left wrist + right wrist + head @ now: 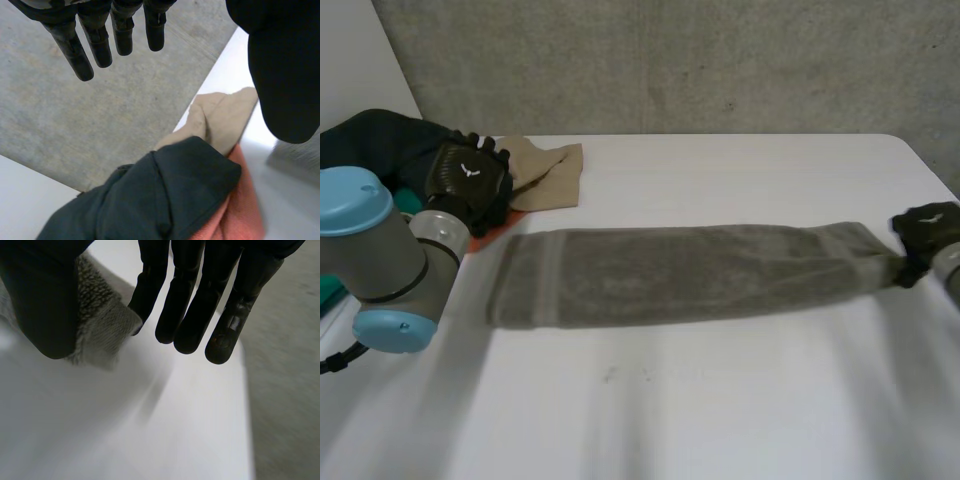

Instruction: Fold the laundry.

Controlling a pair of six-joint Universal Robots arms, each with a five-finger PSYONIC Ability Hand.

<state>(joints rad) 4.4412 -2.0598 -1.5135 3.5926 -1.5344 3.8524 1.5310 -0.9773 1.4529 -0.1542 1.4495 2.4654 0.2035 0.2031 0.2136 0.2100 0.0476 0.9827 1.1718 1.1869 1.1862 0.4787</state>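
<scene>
- One long grey fluffy towel [690,272] lies stretched across the white desk [720,400].
- The right hand [925,228] pinches the towel's end at the desk's right edge.
- The left hand [470,178], its fingers [100,47] straight and empty, is over three cloths at the far left corner: one tan cloth [545,172], one dark cloth [165,195], one orange cloth [240,215].

grey towel [690,272]: long narrow band, flat across table [720,400] | tan cloth [545,170], dark garment [380,140], orange cloth [245,200]: heaped far left

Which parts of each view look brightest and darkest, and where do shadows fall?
Head view: the table is brightest, without glare; the dark garment is darkest; a soft shadow lines the towel's near edge. Left wrist view: the open left hand is dark against the lit grey floor. Right wrist view: the right hand, pinching the towel, is dark over pale table.
</scene>
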